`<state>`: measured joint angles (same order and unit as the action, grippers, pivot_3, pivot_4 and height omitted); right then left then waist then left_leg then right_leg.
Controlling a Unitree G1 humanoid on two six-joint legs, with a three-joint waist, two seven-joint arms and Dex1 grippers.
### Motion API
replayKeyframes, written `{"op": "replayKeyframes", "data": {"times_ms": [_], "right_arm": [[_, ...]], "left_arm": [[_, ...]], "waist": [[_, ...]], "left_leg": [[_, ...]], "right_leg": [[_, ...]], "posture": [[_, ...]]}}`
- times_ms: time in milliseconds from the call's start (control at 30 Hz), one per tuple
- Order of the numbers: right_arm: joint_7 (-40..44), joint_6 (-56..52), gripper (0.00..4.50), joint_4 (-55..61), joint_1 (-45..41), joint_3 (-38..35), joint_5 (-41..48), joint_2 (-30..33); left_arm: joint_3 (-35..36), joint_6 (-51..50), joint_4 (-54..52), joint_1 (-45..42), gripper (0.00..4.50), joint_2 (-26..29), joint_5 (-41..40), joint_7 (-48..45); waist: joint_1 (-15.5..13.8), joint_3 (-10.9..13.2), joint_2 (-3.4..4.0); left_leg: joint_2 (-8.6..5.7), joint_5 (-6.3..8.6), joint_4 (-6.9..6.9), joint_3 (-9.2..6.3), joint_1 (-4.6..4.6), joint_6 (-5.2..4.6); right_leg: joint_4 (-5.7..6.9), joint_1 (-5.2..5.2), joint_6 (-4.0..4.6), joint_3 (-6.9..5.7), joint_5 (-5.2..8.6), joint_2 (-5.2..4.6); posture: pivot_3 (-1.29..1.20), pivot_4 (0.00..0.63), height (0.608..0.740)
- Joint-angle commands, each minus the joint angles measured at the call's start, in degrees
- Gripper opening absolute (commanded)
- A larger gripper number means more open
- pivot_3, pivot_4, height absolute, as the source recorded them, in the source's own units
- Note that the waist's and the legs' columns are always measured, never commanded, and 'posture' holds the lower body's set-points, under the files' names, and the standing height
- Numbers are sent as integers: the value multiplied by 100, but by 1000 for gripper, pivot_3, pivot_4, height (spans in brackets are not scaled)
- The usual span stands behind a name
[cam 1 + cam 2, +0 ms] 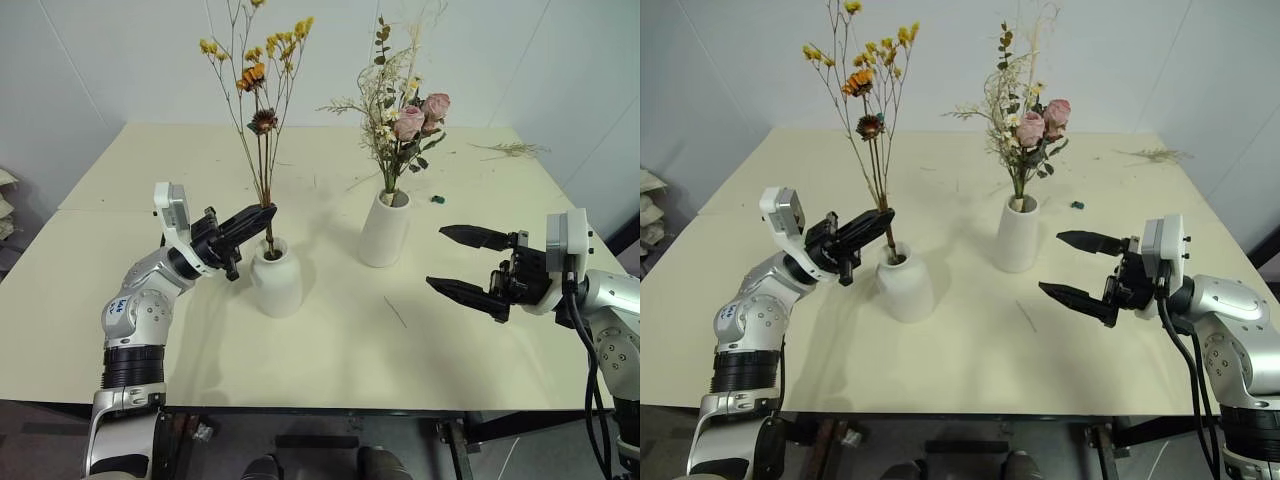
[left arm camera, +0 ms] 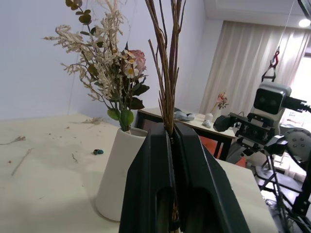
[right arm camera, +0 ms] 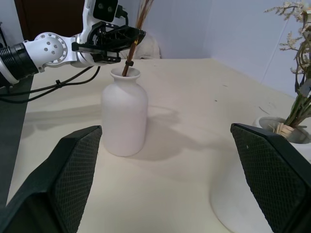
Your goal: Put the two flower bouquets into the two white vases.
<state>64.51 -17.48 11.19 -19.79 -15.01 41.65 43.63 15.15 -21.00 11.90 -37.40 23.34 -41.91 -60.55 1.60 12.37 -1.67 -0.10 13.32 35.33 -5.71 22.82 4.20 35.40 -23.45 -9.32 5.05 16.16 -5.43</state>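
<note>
The yellow-orange bouquet (image 1: 262, 60) stands upright with its thin brown stems (image 2: 167, 73) reaching down into the mouth of the short rounded white vase (image 1: 277, 282). My left gripper (image 1: 266, 213) is shut on those stems just above the vase's rim, coming in from the left. The pink rose bouquet (image 1: 405, 120) sits in the tall tapered white vase (image 1: 385, 230), to the right and a little farther back. My right gripper (image 1: 434, 258) hovers open at the right of the table with nothing between its fingers, and it points toward the vases.
A loose dried sprig (image 1: 512, 150) lies at the table's back right. A small teal object (image 1: 437, 198) sits just right of the tall vase, and a thin twig (image 1: 397, 312) lies on the cream table (image 1: 330, 370) in front of it.
</note>
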Motion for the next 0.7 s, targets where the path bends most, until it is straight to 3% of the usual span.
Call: {"op": "replayKeyframes", "data": {"times_ms": [33, 200, 300, 500, 700], "right_arm": [[-50, 75, 4500, 197, -3, -205, 105, -26], [-92, 65, 4500, 247, 14, -213, 131, -45], [-98, 71, 4500, 262, 42, -231, 138, -41], [-116, 113, 4500, 227, 35, -219, 119, -66], [-78, 177, 4500, 130, 2, -187, 62, -132]], "left_arm": [[-12, 190, 56, -57, 42, -94, 34, -59], [16, 226, 259, -115, 42, -226, 12, -18], [30, -15, 201, -81, 674, -168, -58, 0], [132, -581, -622, 323, 2429, 388, -271, -140], [198, -455, -847, 550, 4303, 993, -63, -293]], "waist": [[-2, 0, 0], [0, 0, 0], [1, 0, 0], [24, 0, 0], [3, 0, 0]], "left_leg": [[0, 0, 0, 0, 0, 0], [0, 0, 0, -1, 2, 0], [0, 0, 0, -1, 2, 0], [2, 0, -5, -1, 1, -1], [2, 0, -5, 0, 1, -1]], "right_leg": [[0, 0, 0, 0, 0, 0], [-3, 0, 0, 0, 0, 0], [-2, -1, 0, 0, 0, 0], [-2, -2, 0, 0, 0, 1], [-3, -1, 1, 0, 0, 0]], "posture": [[0, 150, 740], [0, 150, 740], [0, 150, 740], [0, 150, 740], [0, 150, 740]]}}
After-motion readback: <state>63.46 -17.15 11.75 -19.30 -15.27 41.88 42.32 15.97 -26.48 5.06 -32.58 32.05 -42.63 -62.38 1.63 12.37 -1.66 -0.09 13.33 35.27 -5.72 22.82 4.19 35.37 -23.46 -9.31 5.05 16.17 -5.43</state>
